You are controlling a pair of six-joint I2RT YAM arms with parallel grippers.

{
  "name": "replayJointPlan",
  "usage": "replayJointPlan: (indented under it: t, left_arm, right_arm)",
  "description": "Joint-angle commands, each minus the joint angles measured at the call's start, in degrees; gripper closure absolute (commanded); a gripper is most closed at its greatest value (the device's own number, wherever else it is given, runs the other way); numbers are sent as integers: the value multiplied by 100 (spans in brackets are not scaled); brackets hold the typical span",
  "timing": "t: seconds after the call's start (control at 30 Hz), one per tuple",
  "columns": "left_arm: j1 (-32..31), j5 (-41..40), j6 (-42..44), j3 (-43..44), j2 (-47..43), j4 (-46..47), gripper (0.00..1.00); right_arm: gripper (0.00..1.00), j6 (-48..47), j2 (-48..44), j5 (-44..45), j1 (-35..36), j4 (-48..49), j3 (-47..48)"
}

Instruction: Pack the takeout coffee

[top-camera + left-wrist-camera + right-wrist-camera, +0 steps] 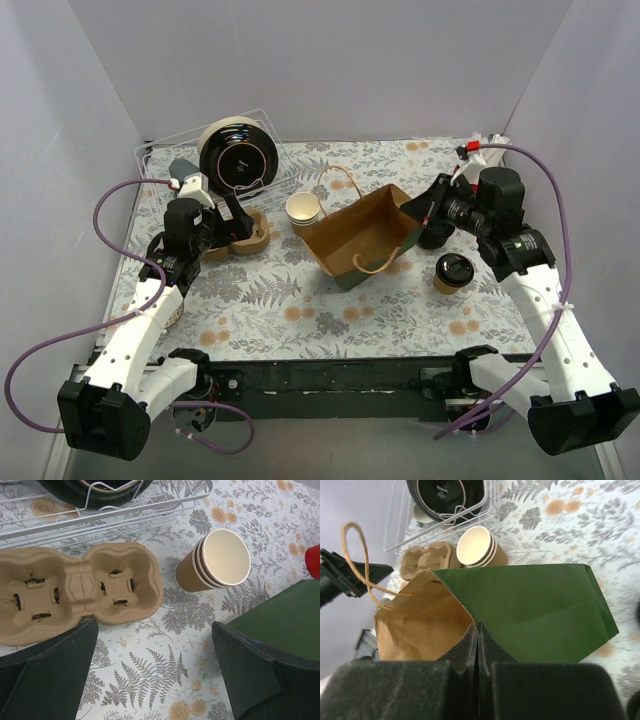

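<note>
The takeout coffee (452, 272), a short tan cup with a black lid, stands upright on the floral cloth right of the paper bag (360, 240). The bag is green outside and brown inside, with its mouth open towards the upper left. My right gripper (420, 214) is shut on the bag's right rim; in the right wrist view its jaws (478, 630) pinch the paper edge where the green wall (535, 605) meets the brown inside. My left gripper (238, 215) hovers open over the cloth beside the cup carrier, with nothing between its fingers (45, 675).
A pulp cup carrier (75, 587) lies left of a stack of lidless tan cups (215, 562). A white wire rack (240, 155) holding a black plate stands at the back left. A dark round thing (436, 237) sits partly hidden under my right wrist.
</note>
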Motion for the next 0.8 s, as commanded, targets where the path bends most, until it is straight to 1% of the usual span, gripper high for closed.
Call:
replayJointPlan:
  t: [0.0,0.03,0.07,0.13,0.17,0.27,0.33,0.37,0.47,0.5,0.53,0.57,0.63,0.73,0.77]
  left_arm:
    - [24,-114,11,-27,-64,-18,2]
    - [24,-114,11,-27,-64,-18,2]
    - [24,-114,2,-36,-64,-18,2]
    - [32,-123,11,-36,-64,-18,2]
    - [24,-280,11,-27,-64,-27,2]
    - [32,-308,2,-18,-73,-27,2]
    - [41,-343,11,-27,-82,-27,2]
    - [33,-352,11,-36,-73,-27,2]
    - [41,-352,11,-27,-47,-35,2]
    - [50,-343,2,-18,-29,-35,2]
    - [41,-334,2,-18,-20,-35,2]
    - [50,-378,-7,-18,32,-35,2]
    - [41,-448,-33,43,111,-105,2]
    - [41,-650,-60,192,305,-299,2]
    - [50,-685,-68,193,331,-317,2]
  right_arm:
    - [99,1369,-398,-280,16,1221,-843]
    - [99,1675,-442,-236,33,1311,-966]
    - [99,1843,-477,-236,51,1417,-1202]
    - [99,2142,-513,-183,95,1602,-1336]
    - [99,2222,-513,-166,104,1602,-1424]
    - [99,2381,-513,-130,156,1690,-1556]
    - [99,2329,-478,-78,174,1472,-1530]
    - [91,2276,-469,-8,191,1340,-1504]
    - [90,2389,-600,414,227,1207,-1556]
    - [86,2442,-705,502,235,1215,-1617]
    - [81,2495,-750,668,244,1207,-1627]
    - [73,2530,-768,730,236,1163,-1627]
    - [72,2627,-803,879,236,1137,-1601]
    - [65,2706,-794,924,236,1189,-1557]
    - [61,2698,-759,933,236,1189,-1539]
